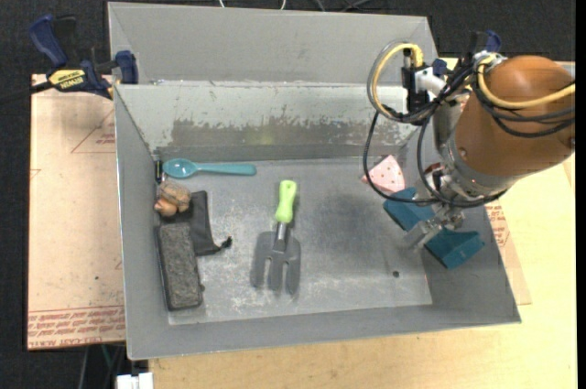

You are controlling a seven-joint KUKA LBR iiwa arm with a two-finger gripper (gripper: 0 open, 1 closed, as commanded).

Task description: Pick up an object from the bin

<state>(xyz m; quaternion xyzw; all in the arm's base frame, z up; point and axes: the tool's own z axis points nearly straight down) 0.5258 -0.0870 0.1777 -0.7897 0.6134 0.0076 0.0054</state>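
One arm (513, 117) comes in from 3 o'clock, its orange-covered wrist bent down over the bin (275, 48). The gripper (430, 230) hangs low near the floor, at about 4 o'clock of the bin. Whether it is open or closed, I cannot tell. It stands between two things: the first blue block (403, 211) at its 10 o'clock and the second blue block (455, 247) at its 4 o'clock, both very near it. A pink piece (386, 175) lies at 11 o'clock from them.
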